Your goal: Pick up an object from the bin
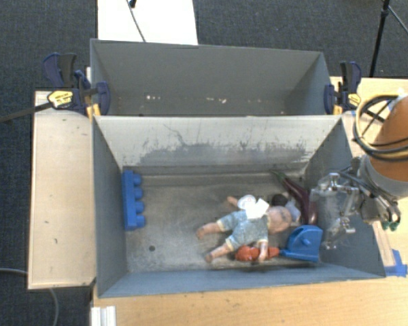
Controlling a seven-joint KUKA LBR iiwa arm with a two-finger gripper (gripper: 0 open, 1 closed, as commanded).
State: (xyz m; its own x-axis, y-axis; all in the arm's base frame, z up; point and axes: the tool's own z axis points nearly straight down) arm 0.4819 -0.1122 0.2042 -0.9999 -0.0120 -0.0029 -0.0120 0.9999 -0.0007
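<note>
Camera view, near wall first: you have one small red-orange piece [247, 253], rounded and glossy, lying close to the near wall under the doll's near arm. Just right of it sits one blue plastic piece [303, 242], scoop-like with a curved body, close to the near right corner. The gripper [333, 240], bare metal, hangs low at the bin's right end, just beside that blue piece on its right. You cannot tell whether its jaws are apart or together. Next back, one doll [248, 228] lies on its side across the middle of the floor, head toward the gripper, pale plastic limbs, light blue soft clothing. One white crumpled-looking item [251, 204] rests at the doll's upper side. One blue toy block [132, 200], oblong with knobs along one edge, lies well apart by the left wall. One dark maroon piece [300, 197], long and curved, leans farther back behind the doll's head. The bin [217, 148] is grey metal, its far wall scuffed and scratched.
</note>
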